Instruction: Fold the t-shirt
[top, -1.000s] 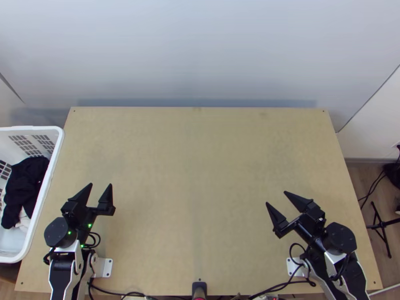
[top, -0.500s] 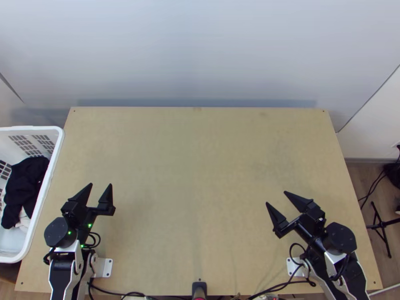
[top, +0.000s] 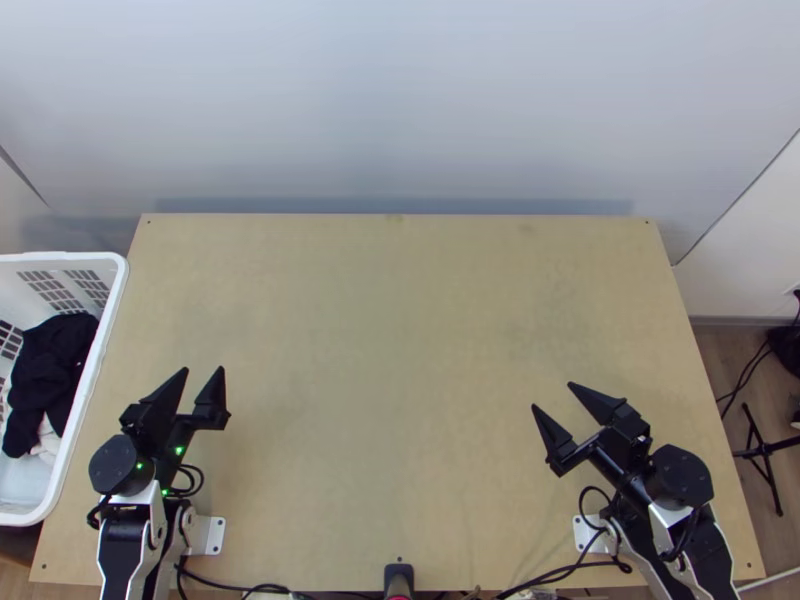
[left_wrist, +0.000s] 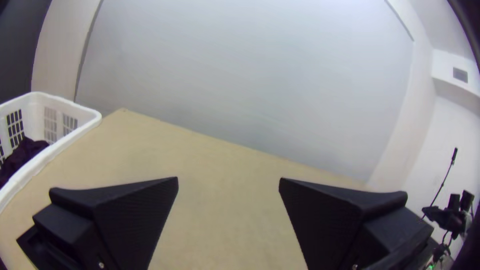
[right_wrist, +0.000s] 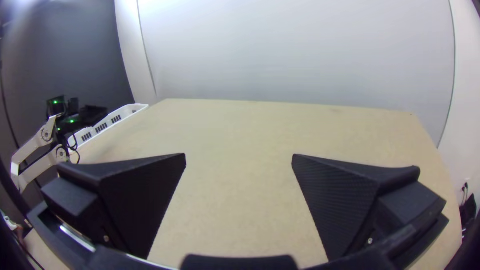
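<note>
Dark cloth (top: 45, 370) lies bunched in a white basket (top: 60, 257) that the top view's edge cuts off; whether it is the t-shirt, I cannot tell. Pale cloth (top: 46, 441) touching it is partly hidden. Left gripper (top: 203, 370) and right gripper (top: 553, 395) gape wide, holding nothing.

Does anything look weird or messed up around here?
Nothing looks spilled or broken. One slightly odd thing: for a folding job, the dark cloth lies bunched in the white basket, not spread on the table. I can't tell if it's a t-shirt.
</note>
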